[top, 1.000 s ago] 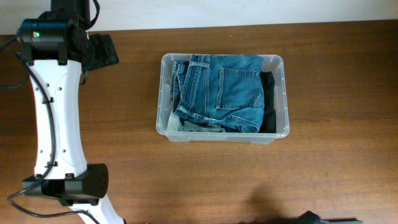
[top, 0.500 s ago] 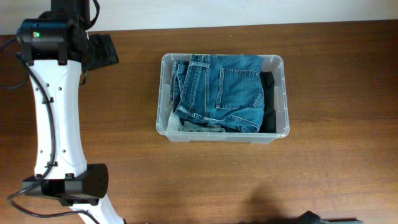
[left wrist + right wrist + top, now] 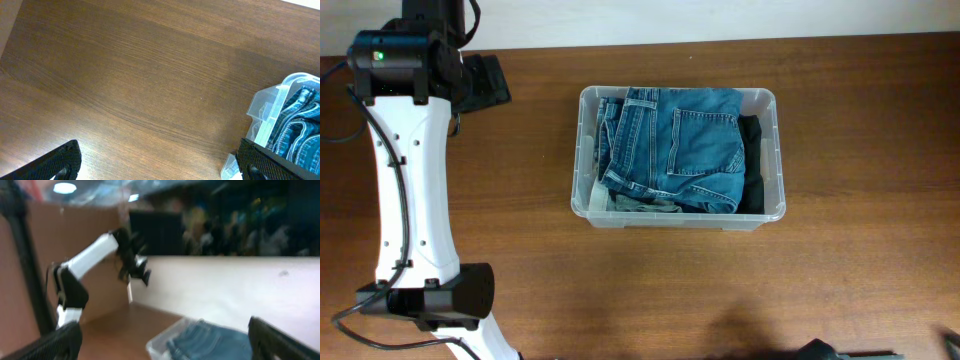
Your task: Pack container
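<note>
Far left: left gripper (image 3: 157, 164) spread wide, empty; bare table (image 3: 125, 85) under it
Off to its right: container (image 3: 583, 160), well apart; only its left short wall and one corner show at the edge of the wrist view
Near side, raised: right gripper (image 3: 162, 342) spread wide too, nothing in it; it looks out across the table
Ahead of and below it: container, low in that wrist view, right of centre in the opening
Container place: mid-table, a little toward the far edge; upright
Long axis: side to side across the robot; short walls face left and right, long walls face near and far
Contents: folded jeans (image 3: 675, 145) on top; a dark garment (image 3: 752, 160) along the right wall; looks full
Nearer arm: likely the left, since the container shows up close in its wrist view; overhead hardly shows the right arm, so not certain
Next reach: from the left, sideways toward the short wall; from the right, ahead and down over the long wall
</note>
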Tool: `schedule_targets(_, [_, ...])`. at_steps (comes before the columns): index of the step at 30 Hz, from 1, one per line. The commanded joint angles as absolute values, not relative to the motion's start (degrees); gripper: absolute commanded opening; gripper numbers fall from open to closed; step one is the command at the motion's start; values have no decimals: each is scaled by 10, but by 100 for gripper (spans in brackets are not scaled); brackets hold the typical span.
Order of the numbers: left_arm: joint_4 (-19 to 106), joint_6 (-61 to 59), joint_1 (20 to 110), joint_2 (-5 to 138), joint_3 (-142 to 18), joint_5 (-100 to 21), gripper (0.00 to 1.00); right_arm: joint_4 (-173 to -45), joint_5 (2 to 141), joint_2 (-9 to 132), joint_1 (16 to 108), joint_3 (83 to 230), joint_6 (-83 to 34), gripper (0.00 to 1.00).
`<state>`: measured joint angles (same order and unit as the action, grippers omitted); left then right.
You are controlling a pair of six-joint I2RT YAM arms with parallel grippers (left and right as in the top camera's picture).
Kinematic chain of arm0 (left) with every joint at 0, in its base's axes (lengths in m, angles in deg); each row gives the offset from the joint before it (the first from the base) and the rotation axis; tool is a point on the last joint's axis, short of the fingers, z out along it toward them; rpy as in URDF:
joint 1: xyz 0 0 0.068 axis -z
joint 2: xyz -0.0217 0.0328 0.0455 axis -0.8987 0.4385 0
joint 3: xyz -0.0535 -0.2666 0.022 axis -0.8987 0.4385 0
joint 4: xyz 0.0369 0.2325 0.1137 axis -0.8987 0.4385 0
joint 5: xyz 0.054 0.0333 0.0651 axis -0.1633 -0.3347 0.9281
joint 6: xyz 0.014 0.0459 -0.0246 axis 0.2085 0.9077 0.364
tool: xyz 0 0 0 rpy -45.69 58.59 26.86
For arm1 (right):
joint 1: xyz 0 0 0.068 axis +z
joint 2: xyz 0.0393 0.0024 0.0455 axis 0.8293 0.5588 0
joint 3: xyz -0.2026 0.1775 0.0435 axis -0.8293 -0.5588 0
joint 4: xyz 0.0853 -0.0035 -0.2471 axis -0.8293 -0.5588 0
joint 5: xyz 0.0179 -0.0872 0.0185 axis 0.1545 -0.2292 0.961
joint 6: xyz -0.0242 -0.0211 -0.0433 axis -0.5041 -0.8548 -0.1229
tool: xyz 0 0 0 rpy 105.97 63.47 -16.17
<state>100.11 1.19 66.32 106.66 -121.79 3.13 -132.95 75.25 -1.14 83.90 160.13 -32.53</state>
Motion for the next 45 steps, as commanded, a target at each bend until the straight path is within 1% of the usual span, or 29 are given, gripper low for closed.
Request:
schedule_targets(1, [1002,13,663,1065,-1218,37,99,-1258,816,-14,838,1479,-310,99])
schedule_targets(4, [1002,13,663,1065,-1218,37,99,-1172,816,-14,838,1390,-295,99])
schedule_targets(9, [1002,13,663,1065,-1218,37,99,-993,816,-13,838,1237,-295,99])
schedule_targets(11, [1002,13,663,1065,-1218,37,99,-957,816,-13,838,1197,-295,99])
schedule_targets(18, [1002,13,663,1065,-1218,37,99,-929,817,-13,838,1092,-271,99])
schedule_targets(23, [1002,13,663,1065,-1218,37,99,-887,816,-13,838,1058,-271,98])
schedule_targets(32, [1002,13,663,1065,-1218,37,99,-847,816,-13,838,990,-271,99])
schedule_targets(34, [1002,13,663,1065,-1218,37,99,-827,816,-13,838,965,-271,99])
schedule_targets(37, [1002,13,663,1065,-1218,37,99,-763,816,-13,838,912,-257,99])
schedule_targets(38, [1002,13,663,1065,-1218,37,99,-720,816,-13,838,883,-241,99])
schedule_targets(41, [1002,13,663,1065,-1218,37,100,-662,816,-13,838,841,-224,99])
schedule_targets(45, [1002,13,663,1065,-1218,37,99,-679,805,-13,837,830,-225,99])
